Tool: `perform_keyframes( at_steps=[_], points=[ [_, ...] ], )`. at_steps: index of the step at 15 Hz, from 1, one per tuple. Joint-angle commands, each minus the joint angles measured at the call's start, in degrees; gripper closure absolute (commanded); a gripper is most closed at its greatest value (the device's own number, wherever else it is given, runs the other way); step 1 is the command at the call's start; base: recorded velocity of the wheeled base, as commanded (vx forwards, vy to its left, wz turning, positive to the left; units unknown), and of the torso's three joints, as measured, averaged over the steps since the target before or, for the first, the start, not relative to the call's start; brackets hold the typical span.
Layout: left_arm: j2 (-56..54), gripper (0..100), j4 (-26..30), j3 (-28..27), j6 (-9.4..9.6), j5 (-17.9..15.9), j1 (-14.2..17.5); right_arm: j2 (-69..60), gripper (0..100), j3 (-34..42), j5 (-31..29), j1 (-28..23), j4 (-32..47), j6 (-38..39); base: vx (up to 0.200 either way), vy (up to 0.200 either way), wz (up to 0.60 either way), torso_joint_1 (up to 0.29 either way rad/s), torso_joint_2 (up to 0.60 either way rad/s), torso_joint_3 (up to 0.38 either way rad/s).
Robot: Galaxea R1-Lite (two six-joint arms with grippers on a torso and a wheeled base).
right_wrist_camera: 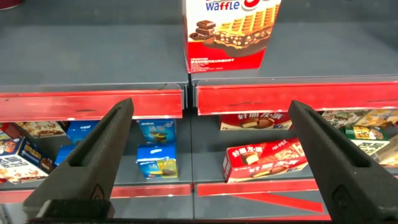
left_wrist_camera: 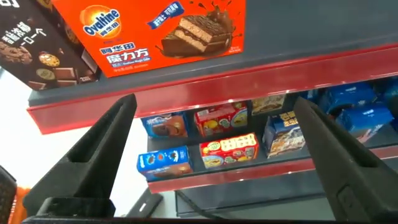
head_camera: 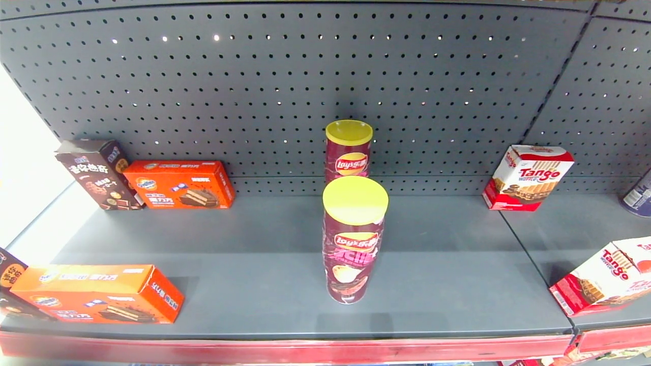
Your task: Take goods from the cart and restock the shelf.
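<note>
Crisp tubes with yellow lids stand upright in the middle of the grey shelf [head_camera: 254,264]. The front crisp tube [head_camera: 354,244] is out towards the red front lip [head_camera: 285,351]. The rear crisp tube [head_camera: 349,150] is straight behind it, close to the pegboard back [head_camera: 254,76], and the front one hides its lower part. At the back on the robot's left, a dark cookie box [head_camera: 98,174] stands just beside an orange wafer box [head_camera: 179,184]. A second orange wafer box [head_camera: 99,294] stands on its long edge at the front left. On the right, a red-and-white waffle box [head_camera: 529,177] stands at the back and another waffle box [head_camera: 605,282] sits nearer the front. My left gripper [left_wrist_camera: 214,106] is out in front of the shelving with its jaws spread wide and nothing between them. Beyond it are the front orange box and small snack boxes [left_wrist_camera: 230,149] on the lower shelves. My right gripper [right_wrist_camera: 211,107] is likewise spread wide and empty, facing the red lip under a waffle box.
</note>
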Motion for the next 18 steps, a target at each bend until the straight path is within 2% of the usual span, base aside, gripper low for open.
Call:
perform_keyframes(
  at_steps=[1,2,4,5,8,9,10,12,14,18],
  points=[
    [0.2,0,0.0,0.0,0.03,-0.1,0.1,0.1,0,0.0,0.0,0.0,0.0,0.0,0.000,0.000,0.00,0.000,0.00,0.000],
    [0.2,0,0.0,0.0,0.03,-0.1,0.0,0.1,0,0.0,0.0,0.0,0.0,0.0,0.000,0.000,0.00,0.000,0.00,0.000],
    [-3.9,0,0.0,0.0,0.03,0.0,-6.7,0.1,0,0.0,0.0,0.0,0.0,0.0,0.000,0.000,0.00,0.000,0.00,0.000],
    [-4.3,0,0.0,0.0,-0.06,-0.2,-5.0,0.0,0,0.0,0.0,0.0,0.0,0.0,0.000,0.000,0.00,0.000,0.00,0.000],
    [-4.8,0,0.0,0.0,-0.50,0.2,-5.0,0.1,0,0.0,0.0,0.0,0.0,0.0,0.000,0.000,0.00,0.000,0.00,0.000],
    [-4.8,0,0.1,0.0,-1.38,0.4,-5.0,0.1,0,0.0,0.0,0.0,0.0,0.0,0.000,0.000,0.00,0.000,0.00,0.000],
    [-4.8,0,0.1,0.0,-1.46,0.4,-5.0,0.0,0,0.0,0.0,0.0,0.0,0.0,0.000,0.000,0.00,0.000,0.00,0.000],
    [-4.8,0,0.1,0.0,-3.84,2.3,-5.0,0.1,0,0.0,0.0,0.0,0.0,0.0,0.000,0.000,0.00,0.000,0.00,0.000],
    [-4.8,0,0.1,0.0,-4.10,3.6,-5.0,0.0,0,0.0,0.0,0.0,0.0,0.0,0.000,0.000,0.00,0.000,0.00,0.000],
    [-4.8,0,0.1,0.0,-4.01,3.9,-5.0,0.0,0,0.0,0.0,0.0,0.0,0.1,0.000,0.000,0.00,0.000,0.00,0.000]
  ],
)
